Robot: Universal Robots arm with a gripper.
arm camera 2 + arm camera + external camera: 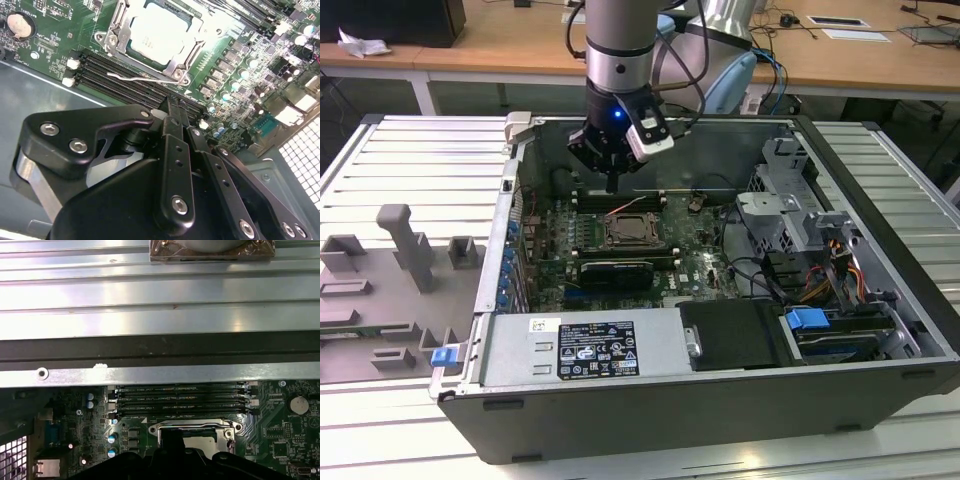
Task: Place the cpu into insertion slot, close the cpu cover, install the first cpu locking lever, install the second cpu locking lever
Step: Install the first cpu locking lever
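Here the gripper (172, 107) hangs with jaws pressed together, empty, the chip (157, 30) seated under its cover (186, 60) just beyond them.

One open computer case (720, 400) lies on the worktop (420, 160), holding one green board (60, 45). On the board sit one cpu (157, 30), one coin battery (19, 25) and what look like two banks of long black memory slots (180, 400). One arm carries one gripper (611, 185).
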